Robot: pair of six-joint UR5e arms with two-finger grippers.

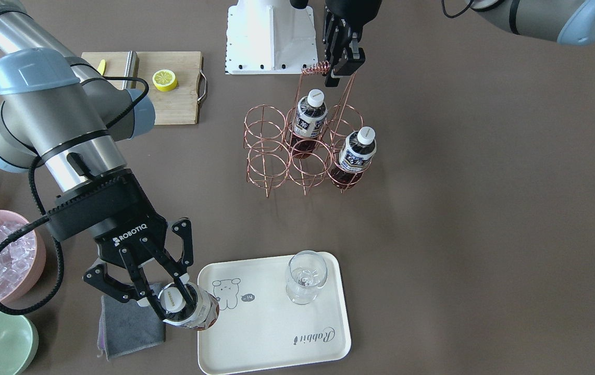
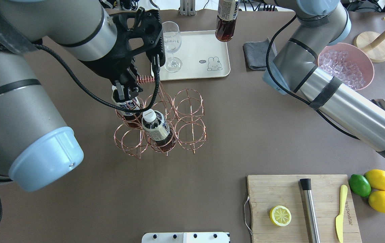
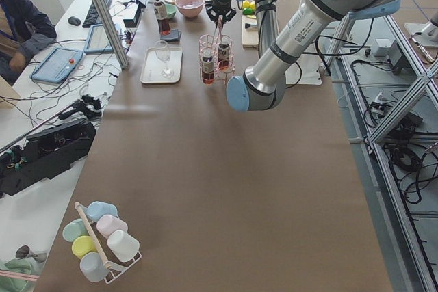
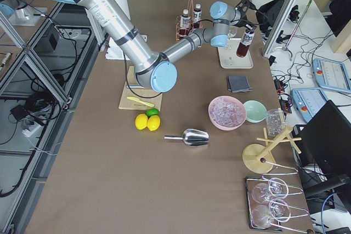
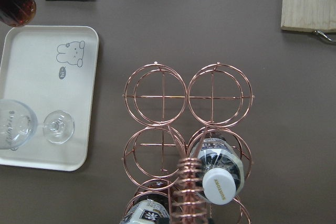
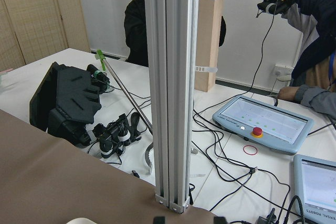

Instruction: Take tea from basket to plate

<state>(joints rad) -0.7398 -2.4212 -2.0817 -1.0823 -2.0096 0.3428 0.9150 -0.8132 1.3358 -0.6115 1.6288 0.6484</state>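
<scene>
Nearest me, the right gripper [image 1: 175, 306] has its fingers clamped on the neck of a tea bottle [image 1: 205, 315]. The bottle hangs tilted over the plate [image 1: 276, 359] edge beside the grey cloth [image 1: 125, 328], not yet set down. I judge this the placing step: the next move calls for carrying it inward and lowering it onto the plate's bare middle, clear of the glass [image 1: 305, 276]. Beyond a stretch of bare worktop [image 1: 459, 208], the basket [image 1: 266, 156] holds two more bottles [image 1: 357, 153], with the left gripper [image 1: 340, 70] fingers closed on its coiled handle [image 1: 314, 67].
</scene>
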